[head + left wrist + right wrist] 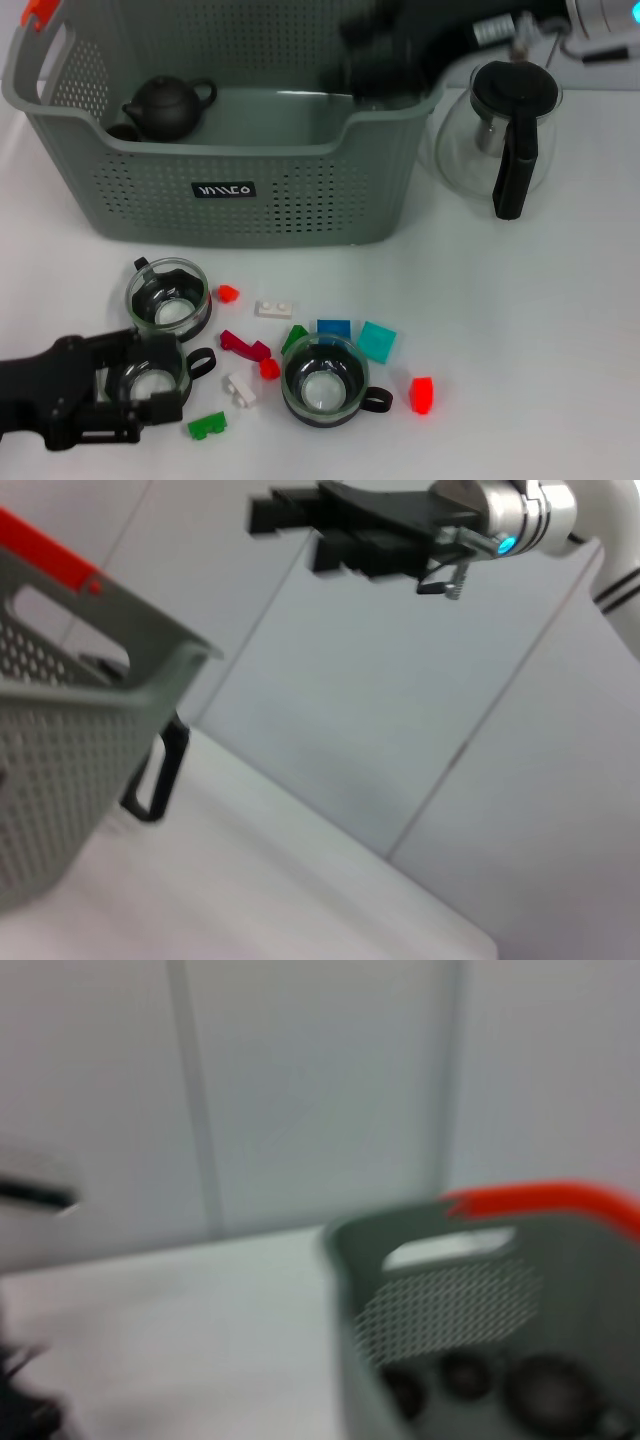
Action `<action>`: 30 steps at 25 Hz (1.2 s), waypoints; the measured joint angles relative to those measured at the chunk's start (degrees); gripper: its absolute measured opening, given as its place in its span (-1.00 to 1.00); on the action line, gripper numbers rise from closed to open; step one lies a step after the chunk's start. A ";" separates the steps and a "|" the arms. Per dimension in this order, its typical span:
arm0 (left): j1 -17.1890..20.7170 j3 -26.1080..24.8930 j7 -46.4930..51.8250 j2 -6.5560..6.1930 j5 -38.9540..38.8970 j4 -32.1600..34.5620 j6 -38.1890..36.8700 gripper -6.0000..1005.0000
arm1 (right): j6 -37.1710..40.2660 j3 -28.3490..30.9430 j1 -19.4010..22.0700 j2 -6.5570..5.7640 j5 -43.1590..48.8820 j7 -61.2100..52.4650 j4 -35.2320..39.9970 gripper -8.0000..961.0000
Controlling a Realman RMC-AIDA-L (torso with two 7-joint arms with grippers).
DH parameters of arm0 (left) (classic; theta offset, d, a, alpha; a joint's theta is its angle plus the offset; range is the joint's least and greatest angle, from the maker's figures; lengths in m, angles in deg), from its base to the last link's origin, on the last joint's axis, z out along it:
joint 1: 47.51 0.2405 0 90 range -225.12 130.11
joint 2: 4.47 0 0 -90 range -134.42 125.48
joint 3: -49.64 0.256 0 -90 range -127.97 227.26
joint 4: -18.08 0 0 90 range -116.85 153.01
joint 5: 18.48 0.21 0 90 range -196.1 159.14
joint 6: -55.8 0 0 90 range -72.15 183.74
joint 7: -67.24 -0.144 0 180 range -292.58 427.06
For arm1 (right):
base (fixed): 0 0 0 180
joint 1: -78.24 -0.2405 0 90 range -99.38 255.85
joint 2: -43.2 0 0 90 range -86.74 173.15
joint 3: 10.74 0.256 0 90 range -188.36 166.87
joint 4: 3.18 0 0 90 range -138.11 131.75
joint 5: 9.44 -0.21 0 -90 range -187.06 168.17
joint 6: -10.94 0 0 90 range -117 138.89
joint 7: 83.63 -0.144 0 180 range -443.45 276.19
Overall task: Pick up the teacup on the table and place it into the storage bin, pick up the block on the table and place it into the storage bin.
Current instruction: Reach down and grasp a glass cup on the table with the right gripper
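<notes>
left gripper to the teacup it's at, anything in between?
Nothing visible. The left gripper already sits around the near-left teacup. Blocks lie beside it, clear of the fingers. The right gripper is over the storage bin.

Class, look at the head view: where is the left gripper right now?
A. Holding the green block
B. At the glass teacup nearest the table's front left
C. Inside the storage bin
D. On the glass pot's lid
B: the left gripper sits around the front-left teacup, below the storage bin.

Bin (300,190): grey matt perforated plastic. Cups (322,378): clear glossy glass. Teapot (165,108): matt dark ceramic look. Blocks (378,342): smooth plastic. Table (520,330): white, matt.
</notes>
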 joint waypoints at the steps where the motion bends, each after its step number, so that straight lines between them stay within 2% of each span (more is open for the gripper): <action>1: -0.03 0.00 0.12 -0.08 0.60 0.00 -0.20 0.74 | 0.00 0.00 0.00 0.00 0.00 0.00 0.00 0.27; 7: -0.04 3.06 0.45 -0.60 2.73 0.18 -0.87 0.74 | 11.44 -0.59 -2.04 -0.66 3.71 -0.14 -1.98 0.27; 12: 0.05 5.23 0.48 -0.89 2.75 0.21 -0.90 0.74 | 17.35 -1.06 -5.17 -0.01 5.95 -0.12 -6.65 0.26; 13: 0.04 5.15 0.47 -1.03 2.75 0.21 -0.91 0.74 | 17.90 -2.39 -6.02 0.52 6.91 -0.08 -8.01 0.26; 16: -0.11 4.88 0.47 -1.17 2.74 0.21 -0.89 0.74 | 17.92 -4.65 -6.40 0.92 7.37 -0.06 -8.45 0.26; 21: -0.25 4.75 0.47 -1.26 2.59 -0.03 -0.52 0.74 | 15.58 -13.19 -7.43 2.05 9.23 -0.03 -8.65 0.26; 27: -0.36 4.66 0.46 -1.19 2.37 0.16 -0.34 0.74 | 8.96 -25.75 -8.27 2.30 9.26 -0.08 -8.80 0.26; 30: -0.33 4.64 0.47 -1.03 2.32 0.16 -0.32 0.74 | 6.78 -29.94 -8.52 2.45 9.17 -0.26 -8.86 0.26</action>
